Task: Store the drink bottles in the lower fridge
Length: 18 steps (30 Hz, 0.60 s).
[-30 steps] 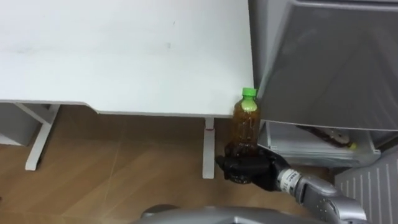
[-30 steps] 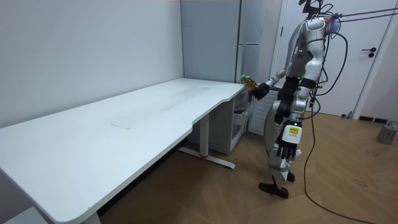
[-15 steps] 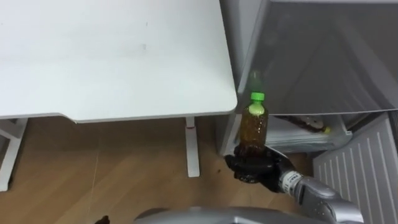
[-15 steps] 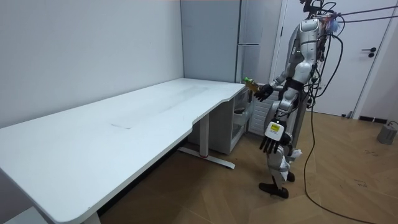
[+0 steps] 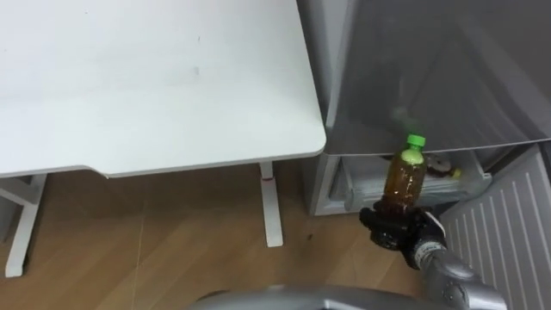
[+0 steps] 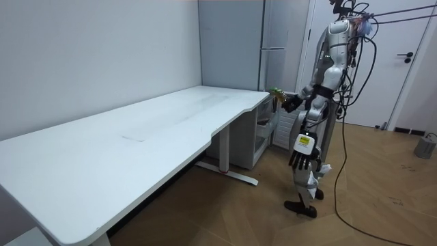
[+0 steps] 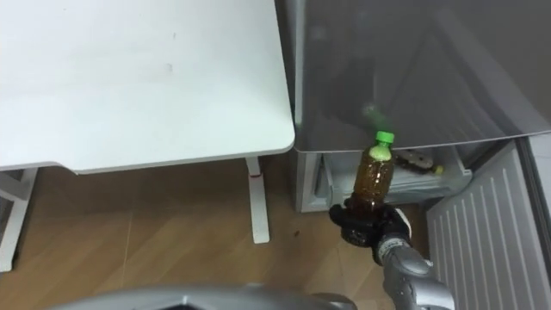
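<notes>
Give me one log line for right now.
right hand: shut on bottle, tilted | bottle: before open lower fridge, not yet inside | left hand: open, hanging at side

Fridge (image 5: 430, 77) right of table (image 5: 155, 77); bottle (image 5: 405, 176) before fridge.

White table (image 5: 155, 77), fridge drawer (image 5: 353, 182) (drink (image 5: 443, 168) lying inside)

The amber plastic bottle with a green cap (image 5: 405, 178), clasped in the black right hand (image 5: 398, 231), now stands lower right of centre, before the grey fridge's open lower compartment (image 5: 362, 176); it is farther from the white table (image 5: 172, 77).
</notes>
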{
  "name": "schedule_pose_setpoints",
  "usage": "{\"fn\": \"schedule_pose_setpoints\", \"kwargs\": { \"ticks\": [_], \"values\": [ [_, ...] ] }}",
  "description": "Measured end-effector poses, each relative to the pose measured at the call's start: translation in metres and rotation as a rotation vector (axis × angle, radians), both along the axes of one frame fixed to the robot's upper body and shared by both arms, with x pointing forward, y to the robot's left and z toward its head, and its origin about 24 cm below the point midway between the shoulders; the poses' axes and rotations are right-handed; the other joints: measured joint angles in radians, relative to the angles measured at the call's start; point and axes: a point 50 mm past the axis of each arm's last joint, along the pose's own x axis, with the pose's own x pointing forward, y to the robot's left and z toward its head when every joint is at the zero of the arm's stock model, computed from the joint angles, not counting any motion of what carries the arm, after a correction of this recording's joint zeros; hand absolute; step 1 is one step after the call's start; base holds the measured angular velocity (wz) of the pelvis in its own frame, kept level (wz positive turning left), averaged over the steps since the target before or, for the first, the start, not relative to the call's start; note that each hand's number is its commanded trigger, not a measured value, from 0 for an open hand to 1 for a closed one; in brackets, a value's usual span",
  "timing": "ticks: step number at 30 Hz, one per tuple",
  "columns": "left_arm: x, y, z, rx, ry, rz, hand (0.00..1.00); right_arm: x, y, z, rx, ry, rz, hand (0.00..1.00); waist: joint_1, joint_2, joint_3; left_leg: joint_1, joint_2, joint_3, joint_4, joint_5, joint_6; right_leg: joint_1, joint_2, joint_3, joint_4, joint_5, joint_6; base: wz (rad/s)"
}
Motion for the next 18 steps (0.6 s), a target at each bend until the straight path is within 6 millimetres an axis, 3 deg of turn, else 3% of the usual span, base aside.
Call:
{"fn": "schedule_pose_setpoints", "kwargs": {
  "ticks": [9,14,18],
  "values": [
    [0.0045,-0.0003,0.0006,0.005,-0.018,-0.025,0.0,-0.0056,-0.0021,-0.0052,0.125,0.029,-0.305,1.0,-0.008,-0.007,0.0049,-0.001,0.0,0.0,-0.001,0.0,0.0,0.006,-0.001,0.001,0.002,0.0,0.0,0.0],
    [0.004,-0.0006,0.0009,0.005,-0.022,-0.028,0.0,-0.0052,-0.0047,-0.0041,0.196,0.014,-0.431,1.0,-0.017,0.001,0.0124,-0.003,0.004,-0.004,-0.001,-0.001,0.0,0.002,0.0,0.004,0.006,0.0,0.0,0.0],
    [0.003,-0.0002,0.0011,0.0,-0.026,-0.02,0.0,-0.0035,-0.007,-0.0024,0.297,-0.024,-0.574,1.0,-0.02,0.006,0.0141,-0.003,0.0,-0.003,0.001,-0.001,0.0,-0.003,0.001,0.01,0.002,-0.003,0.001,-0.02]
  ]
}}
